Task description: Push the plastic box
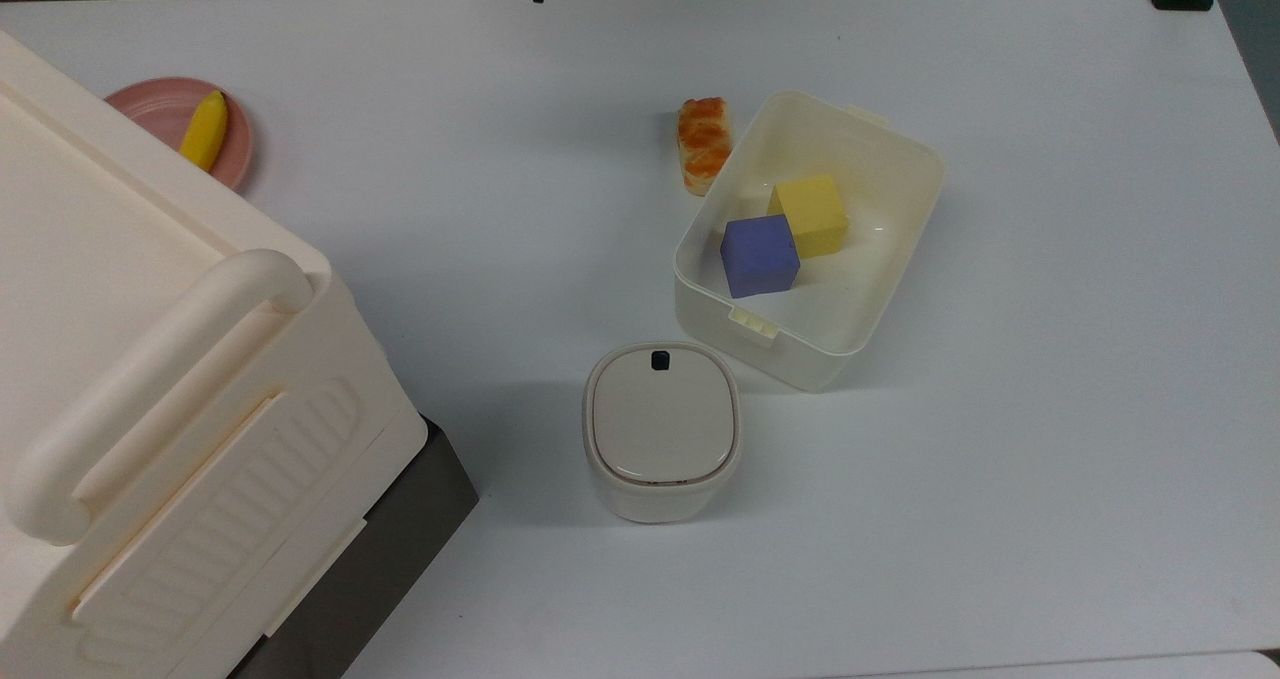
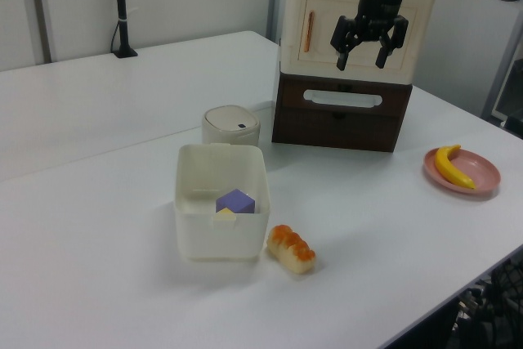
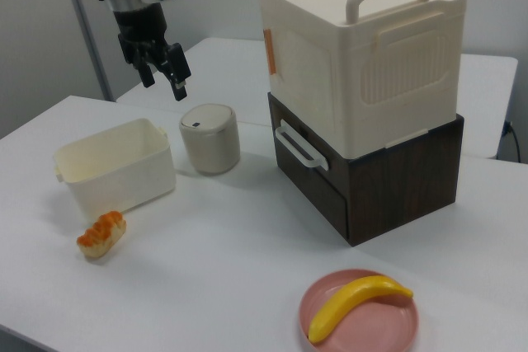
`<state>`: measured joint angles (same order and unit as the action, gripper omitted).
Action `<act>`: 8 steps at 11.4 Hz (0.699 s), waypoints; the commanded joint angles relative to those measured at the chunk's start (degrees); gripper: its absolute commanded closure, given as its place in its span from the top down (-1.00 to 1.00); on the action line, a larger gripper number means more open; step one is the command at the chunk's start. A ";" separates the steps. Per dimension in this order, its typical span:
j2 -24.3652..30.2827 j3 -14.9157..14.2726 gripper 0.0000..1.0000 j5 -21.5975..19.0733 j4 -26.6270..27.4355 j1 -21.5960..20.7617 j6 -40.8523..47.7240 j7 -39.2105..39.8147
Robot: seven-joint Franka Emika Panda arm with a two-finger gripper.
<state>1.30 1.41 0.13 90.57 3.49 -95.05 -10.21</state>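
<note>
Two blocks sit loose in the plastic box (image 1: 868, 294), which is mid-table btw the bread (image 1: 704, 143) & the small bin (image 1: 662, 429). My gripper (image 2: 366, 48) hangs high, jaws wide. Risk: shoving toward either neighbour jams it; hitting the rim tips it.

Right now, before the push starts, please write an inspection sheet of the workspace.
Surface: white table, flat.
Job's things: plastic box, lidless, holding a purple cube and a yellow cube.
Clutter: bread roll beside the box; lidded bin; banana on pink plate; cream crate on dark drawer unit.
Grippers: gripper open, raised, touching nothing.
Cables: one by the robot's arm, one along the black stand.
Surroundings: black stand.
</note>
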 commanded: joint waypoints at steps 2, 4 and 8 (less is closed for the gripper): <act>0.64 -0.53 1.00 -1.09 0.40 -0.67 1.36 1.16; 0.72 -0.53 1.00 -1.09 0.40 -0.67 1.36 1.24; 0.81 -0.36 1.00 -1.09 1.45 -0.85 0.92 3.95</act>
<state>1.28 1.50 0.13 90.65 3.45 -95.05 -9.67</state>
